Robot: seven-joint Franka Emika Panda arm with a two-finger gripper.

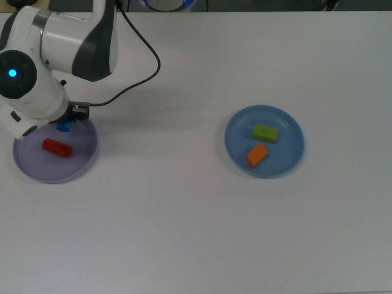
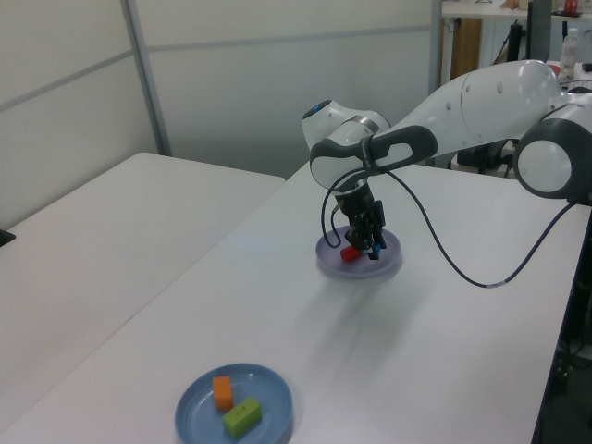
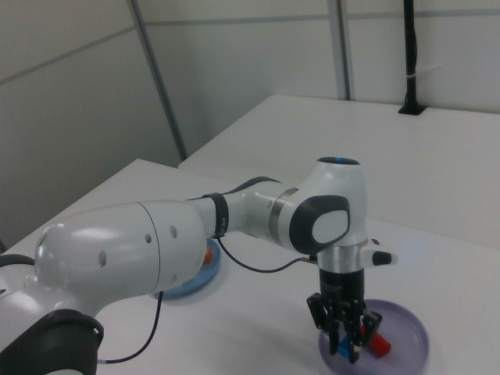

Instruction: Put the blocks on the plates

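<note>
The lavender plate (image 1: 79, 160) lies at the top view's left, with a red cylinder (image 1: 56, 147) lying on it. My gripper (image 1: 66, 121) hangs low over this plate's far rim, shut on the blue block (image 1: 63, 127), which peeks out below the hand. In the left view the gripper (image 2: 369, 248) stands just beside the red cylinder (image 2: 350, 252) above the lavender plate (image 2: 388, 263). The right view has the gripper (image 3: 348, 344) down on the lavender plate (image 3: 410, 340), next to the red cylinder (image 3: 380, 346). The blue plate (image 1: 288, 122) carries the green bar (image 1: 265, 132) and the orange block (image 1: 256, 155).
The arm's white body (image 1: 61, 43) and a black cable (image 1: 144, 67) stretch over the table's far left in the top view. The white table (image 1: 184, 214) runs wide between the two plates. The table's edge is near the lavender plate in the left view.
</note>
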